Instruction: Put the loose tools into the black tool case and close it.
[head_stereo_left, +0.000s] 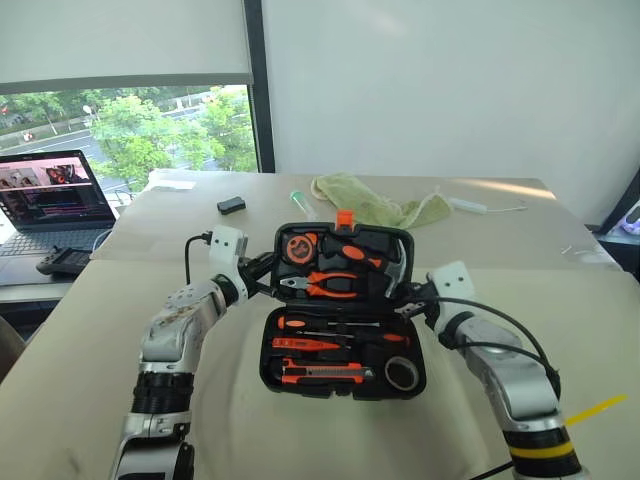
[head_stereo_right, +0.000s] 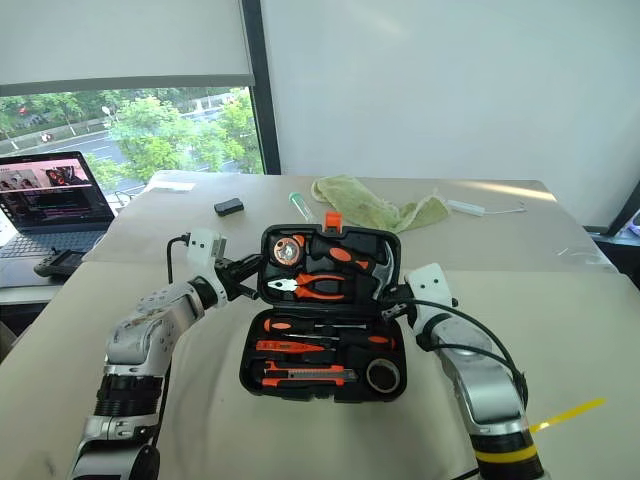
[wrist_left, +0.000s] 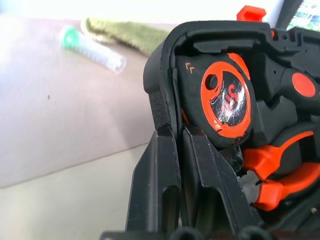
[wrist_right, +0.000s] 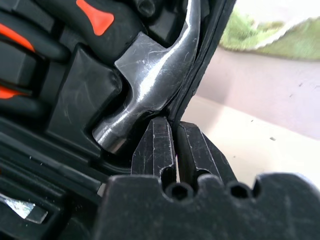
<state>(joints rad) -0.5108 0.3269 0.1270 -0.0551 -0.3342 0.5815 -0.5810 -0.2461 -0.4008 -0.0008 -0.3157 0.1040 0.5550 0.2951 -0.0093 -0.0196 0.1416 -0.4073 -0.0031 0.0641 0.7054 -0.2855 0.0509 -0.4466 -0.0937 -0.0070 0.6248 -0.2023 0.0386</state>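
Observation:
The black tool case lies open on the table, its lid with the orange latch tilted up. In the base rest two long screwdrivers, a small orange screwdriver, the utility knife and the black tape roll. Pliers and a hammer sit in the lid. My left gripper is shut on the lid's left edge. My right gripper is shut on the lid's right edge, beside the hammer head.
A laptop and a black remote sit at the far left. Behind the case lie a small black box, a green-capped tube, a green cloth and a white cable.

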